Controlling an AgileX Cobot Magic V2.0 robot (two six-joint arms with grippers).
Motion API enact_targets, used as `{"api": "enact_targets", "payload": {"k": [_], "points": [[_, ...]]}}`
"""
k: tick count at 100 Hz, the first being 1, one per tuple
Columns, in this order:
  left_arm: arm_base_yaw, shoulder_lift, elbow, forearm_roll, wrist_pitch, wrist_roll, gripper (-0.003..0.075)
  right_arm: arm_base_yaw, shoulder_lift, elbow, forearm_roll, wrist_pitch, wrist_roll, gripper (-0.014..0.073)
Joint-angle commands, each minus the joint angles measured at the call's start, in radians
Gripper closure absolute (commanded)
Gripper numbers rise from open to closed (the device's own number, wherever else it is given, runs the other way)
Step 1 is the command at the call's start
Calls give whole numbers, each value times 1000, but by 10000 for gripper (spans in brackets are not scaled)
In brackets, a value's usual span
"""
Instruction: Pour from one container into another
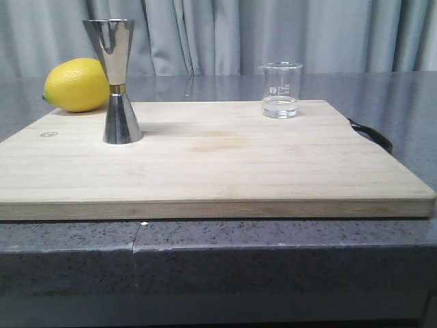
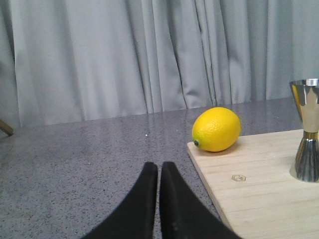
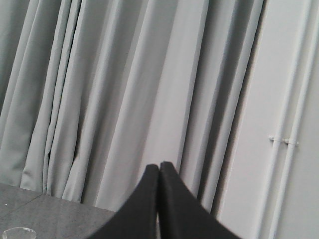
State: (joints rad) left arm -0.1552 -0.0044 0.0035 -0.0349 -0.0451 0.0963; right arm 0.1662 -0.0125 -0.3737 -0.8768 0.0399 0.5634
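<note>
- The beaker (image 1: 280,89) carries white printed measuring marks and a small logo; I cannot read any of it at this size.
- The board (image 1: 205,171) has a small hexagon stamp near its left far corner; in the left wrist view I see it as an outline only, no letters legible.
- The beaker stands upright on the board's far right part, with a little clear liquid in its bottom.
- The jigger (image 1: 117,82) stands upright on the board's left part, well apart from the beaker, a thin gold band at its waist.
- A lemon (image 1: 76,85) lies just behind and left of the jigger, at the board's far left edge.
- My left claw (image 2: 159,169) has its fingers pressed together, holding nothing, over the grey surface (image 2: 89,159) to the left of the board; the lemon and jigger sit ahead and to its right, apart from it.
- My right claw (image 3: 159,168) is also closed and empty, raised and facing the curtain (image 3: 124,89); only the beaker's rim shows at that view's lower corner, well clear of the fingers.
</note>
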Motion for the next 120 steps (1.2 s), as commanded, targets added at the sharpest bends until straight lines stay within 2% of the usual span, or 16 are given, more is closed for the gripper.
{"api": "enact_targets", "payload": {"k": [1, 105, 112, 115, 120], "points": [[3, -26, 36, -5, -67, -8, 739, 1, -7, -24, -5, -40, -3, 664], [3, -26, 36, -5, -67, -8, 739, 1, -7, -24, 0, -27, -3, 664], [3, -26, 36, -5, -67, -8, 739, 1, -7, -24, 140, 19, -43, 664], [3, -26, 36, -5, -67, -8, 739, 1, -7, -24, 283, 59, -105, 664], [3, -26, 36, -5, -67, -8, 739, 1, -7, -24, 515, 148, -294, 664]]}}
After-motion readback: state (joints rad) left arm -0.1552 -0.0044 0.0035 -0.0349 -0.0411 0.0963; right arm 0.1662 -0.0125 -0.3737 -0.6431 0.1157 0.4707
